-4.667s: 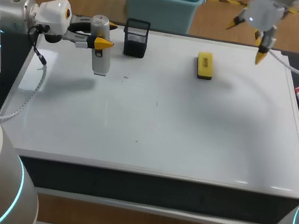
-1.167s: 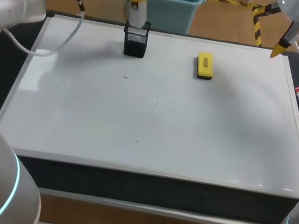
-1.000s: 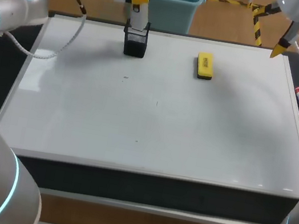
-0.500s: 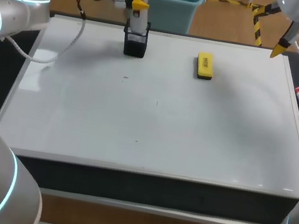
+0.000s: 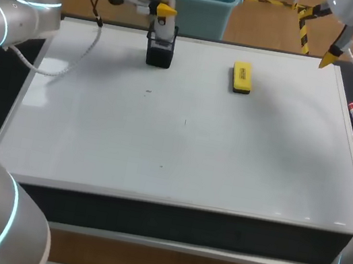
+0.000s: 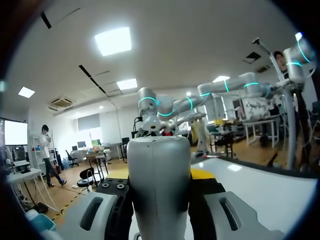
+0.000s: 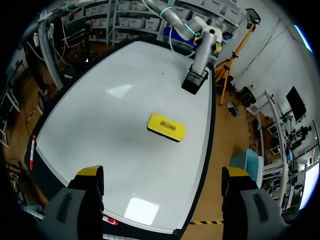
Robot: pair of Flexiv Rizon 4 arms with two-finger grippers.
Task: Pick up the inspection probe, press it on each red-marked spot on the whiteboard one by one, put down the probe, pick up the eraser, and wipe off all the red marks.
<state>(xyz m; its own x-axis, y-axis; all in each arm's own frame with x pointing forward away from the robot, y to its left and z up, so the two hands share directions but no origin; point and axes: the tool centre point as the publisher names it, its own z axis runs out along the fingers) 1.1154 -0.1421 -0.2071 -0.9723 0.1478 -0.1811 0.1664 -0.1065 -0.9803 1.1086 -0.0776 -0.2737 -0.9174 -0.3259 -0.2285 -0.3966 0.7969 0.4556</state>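
The left gripper [image 5: 167, 0] is clamping the probe [image 5: 164, 26] in the mesh cup [image 5: 159, 54] at the whiteboard's [image 5: 181, 146] far edge; the right gripper [image 7: 162, 173] is hanging wide open, empty

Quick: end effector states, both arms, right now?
Left end effector: closed on the inspection probe, its lower end in the black mesh holder.
Right end effector: open, holding nothing.
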